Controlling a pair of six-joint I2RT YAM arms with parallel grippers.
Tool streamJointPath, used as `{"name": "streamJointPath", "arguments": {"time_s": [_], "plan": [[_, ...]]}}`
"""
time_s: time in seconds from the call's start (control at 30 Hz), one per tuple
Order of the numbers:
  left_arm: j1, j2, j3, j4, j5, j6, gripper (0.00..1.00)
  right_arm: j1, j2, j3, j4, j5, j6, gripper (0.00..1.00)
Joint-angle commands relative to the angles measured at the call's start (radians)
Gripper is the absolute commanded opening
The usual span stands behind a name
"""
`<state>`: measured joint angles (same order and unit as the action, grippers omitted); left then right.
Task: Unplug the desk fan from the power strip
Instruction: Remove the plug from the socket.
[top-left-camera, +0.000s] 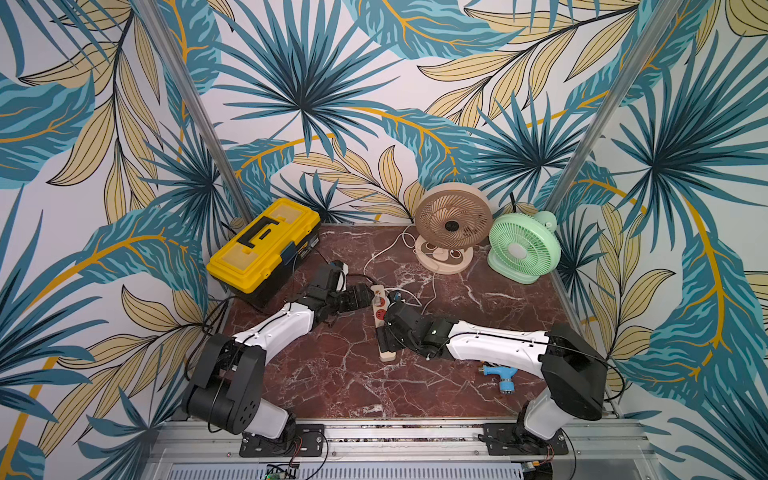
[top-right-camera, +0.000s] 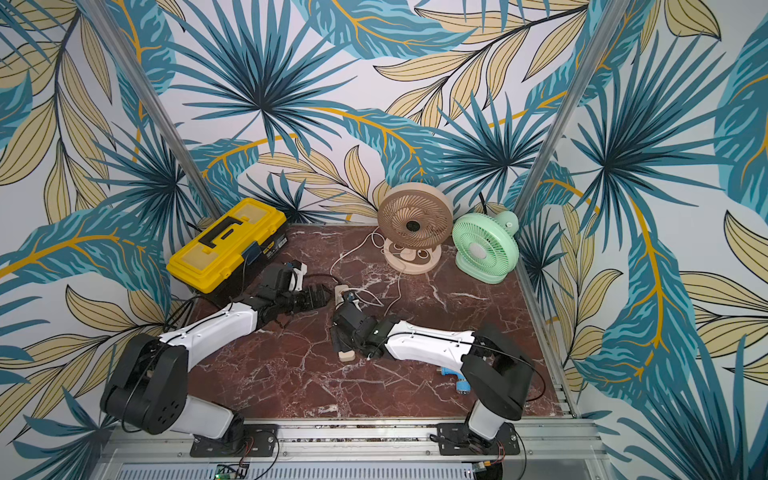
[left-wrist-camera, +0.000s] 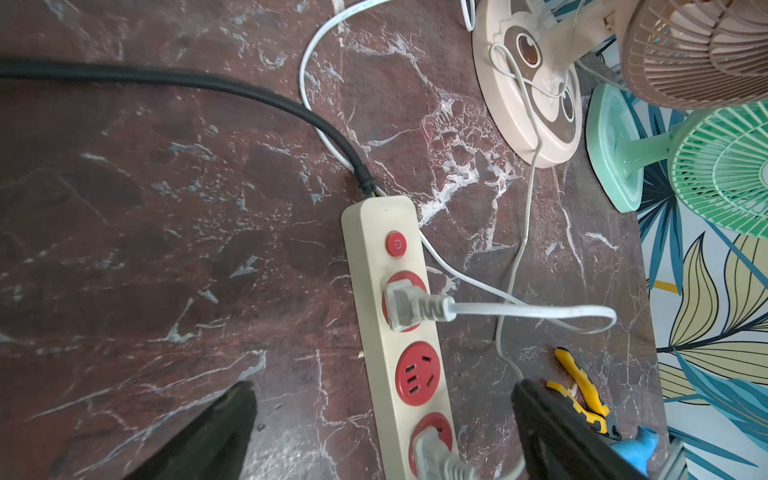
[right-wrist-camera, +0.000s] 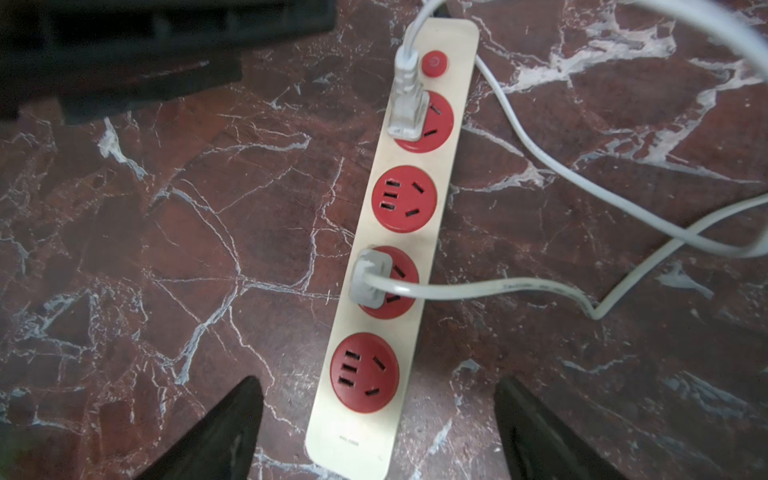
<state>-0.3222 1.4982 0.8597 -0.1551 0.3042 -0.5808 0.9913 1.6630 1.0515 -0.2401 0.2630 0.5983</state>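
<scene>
Straddling the power strip (right-wrist-camera: 400, 237), left hand (left-wrist-camera: 382, 385) and right hand (right-wrist-camera: 378, 380) gape empty, white cords (right-wrist-camera: 498, 286) and pliers (left-wrist-camera: 579, 378) alongside.

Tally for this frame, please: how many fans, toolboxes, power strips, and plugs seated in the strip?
2 fans: tan fan, green fan
1 toolbox
1 power strip
2 plugs seated in it
Total: 6

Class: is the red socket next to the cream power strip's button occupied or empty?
Occupied: a white plug sits in that red socket of the cream-white power strip.
</scene>
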Motion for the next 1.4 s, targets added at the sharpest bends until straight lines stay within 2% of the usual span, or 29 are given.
{"name": "streamJointPath", "arguments": {"time_s": [0.0, 0.13, 0.23, 0.37, 0.53, 0.7, 0.93, 1.1, 1.23, 1.37], "plan": [[-0.015, 0.041, 0.062, -0.064, 0.009, 0.011, 1.0, 0.013, -0.006, -0.003, -0.032, 0.039, 0.021, 0.9], [-0.02, 0.131, 0.15, -0.181, -0.029, -0.008, 1.0, 0.016, -0.057, -0.063, -0.007, 0.047, 0.04, 0.9], [-0.035, 0.222, 0.286, -0.301, -0.059, -0.013, 1.0, 0.017, -0.097, -0.096, 0.006, 0.053, 0.049, 0.9], [-0.082, 0.329, 0.469, -0.461, -0.181, -0.04, 1.0, 0.017, -0.156, -0.143, 0.013, 0.081, 0.063, 0.91], [-0.114, 0.477, 0.678, -0.616, -0.2, -0.087, 1.0, 0.017, -0.204, -0.17, 0.012, 0.092, 0.073, 0.9], [-0.143, 0.572, 0.809, -0.706, -0.245, -0.135, 1.0, 0.017, -0.226, -0.191, 0.052, 0.104, 0.079, 0.91], [-0.168, 0.671, 0.907, -0.777, -0.214, -0.136, 1.0, 0.017, -0.21, -0.196, 0.077, 0.09, 0.09, 0.91], [-0.17, 0.722, 0.947, -0.841, -0.242, -0.155, 1.0, 0.016, -0.207, -0.192, 0.078, 0.093, 0.09, 0.91], [-0.17, 0.757, 0.989, -0.9, -0.264, -0.183, 0.89, 0.017, -0.205, -0.181, 0.072, 0.096, 0.087, 0.91], [-0.17, 0.772, 0.987, -0.887, -0.253, -0.193, 0.76, 0.017, -0.191, -0.164, 0.065, 0.089, 0.089, 0.91]]}}
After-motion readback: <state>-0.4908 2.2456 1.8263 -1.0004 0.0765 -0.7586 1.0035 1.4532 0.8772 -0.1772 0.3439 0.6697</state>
